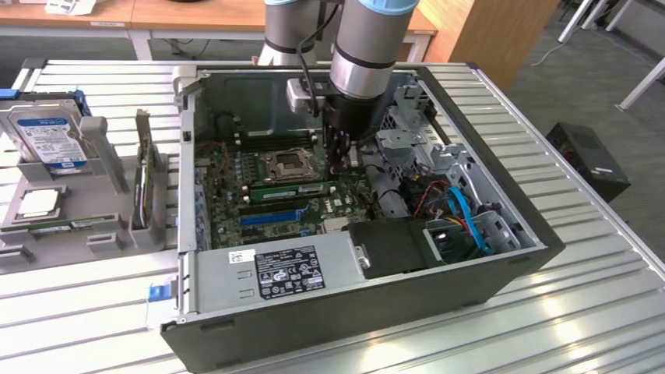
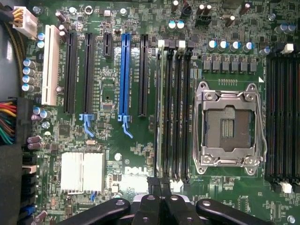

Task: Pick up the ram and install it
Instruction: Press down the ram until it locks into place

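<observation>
Your claw closed, holding nothing, poised over motherboard. Ram seated in slot directly beneath fingertips, long axis running straight ahead from claw.

Bright even overhead light, glare on slatted table, dim case interior, soft shadows

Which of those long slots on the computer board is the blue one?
The blue slot stands among the long black slots, with the white slot off to one side. Its colour is what sets it apart.
</observation>
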You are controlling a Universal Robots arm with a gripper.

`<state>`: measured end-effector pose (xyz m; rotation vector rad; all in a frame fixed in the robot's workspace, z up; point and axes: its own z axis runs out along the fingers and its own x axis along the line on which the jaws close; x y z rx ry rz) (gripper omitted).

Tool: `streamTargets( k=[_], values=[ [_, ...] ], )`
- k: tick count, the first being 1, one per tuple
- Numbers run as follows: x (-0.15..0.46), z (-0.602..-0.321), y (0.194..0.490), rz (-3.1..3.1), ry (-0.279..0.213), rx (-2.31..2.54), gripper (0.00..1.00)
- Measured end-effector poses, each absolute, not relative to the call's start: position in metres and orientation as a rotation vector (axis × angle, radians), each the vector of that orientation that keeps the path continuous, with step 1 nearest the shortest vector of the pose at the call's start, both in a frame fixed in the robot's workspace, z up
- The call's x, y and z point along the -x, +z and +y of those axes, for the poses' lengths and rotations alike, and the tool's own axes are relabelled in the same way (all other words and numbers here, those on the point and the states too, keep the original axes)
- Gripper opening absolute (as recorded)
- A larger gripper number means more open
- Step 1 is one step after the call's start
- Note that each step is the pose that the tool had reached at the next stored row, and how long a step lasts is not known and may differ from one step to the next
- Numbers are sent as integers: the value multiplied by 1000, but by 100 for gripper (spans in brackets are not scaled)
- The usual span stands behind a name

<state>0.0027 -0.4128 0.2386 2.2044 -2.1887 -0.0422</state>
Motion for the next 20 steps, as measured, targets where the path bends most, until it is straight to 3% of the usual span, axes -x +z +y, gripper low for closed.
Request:
streamTargets(
  k=[20],
  values=[
    [-3, -412, 233, -2189, -44, -2205, 10]
  ],
)
